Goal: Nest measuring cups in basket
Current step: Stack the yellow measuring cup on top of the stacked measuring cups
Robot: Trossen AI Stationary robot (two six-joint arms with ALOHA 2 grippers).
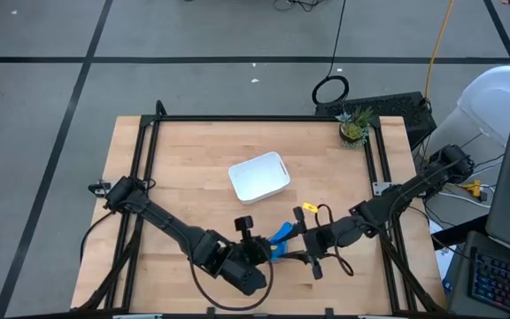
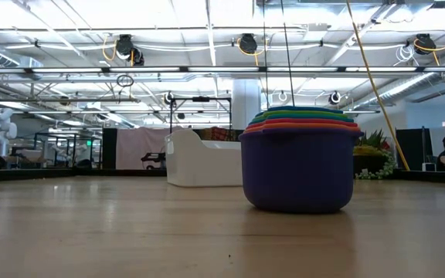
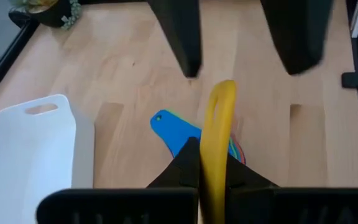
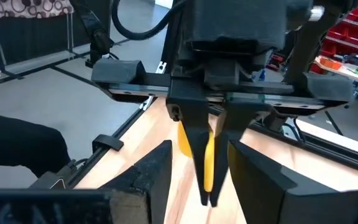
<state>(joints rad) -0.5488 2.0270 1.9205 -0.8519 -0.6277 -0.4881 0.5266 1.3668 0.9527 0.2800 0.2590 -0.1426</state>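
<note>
A: Where do the cups stand?

B: All the measuring cups [image 2: 300, 158] but the yellow one, held in the air, sit as one nested stack on the bare table [image 1: 184, 168], near its front edge, dark blue on the outside with orange, green and more rims showing above it. Their handles lie stacked together, pointing the same way. The basket [image 1: 259, 176] lies well apart from them, nearer the middle of the table, with nothing in it that I can see from above.

A: And the grippers?

B: The left gripper [image 3: 213, 180] has its fingers pressed onto the yellow handle [image 3: 219, 118], with the blue handle [image 3: 176, 127] lying well below. The right gripper [image 4: 197, 168] faces it from the other side, fingers spread partway on either side of the yellow handle. It looks to be gripping nothing, though the close view is crowded and I would not swear to it.

A: So which step is this?

B: I judge the nesting unfinished, and the stack not yet in the basket. The next move calls for the right gripper to close on the yellow handle and the left to let go, handing the cup over.
</note>
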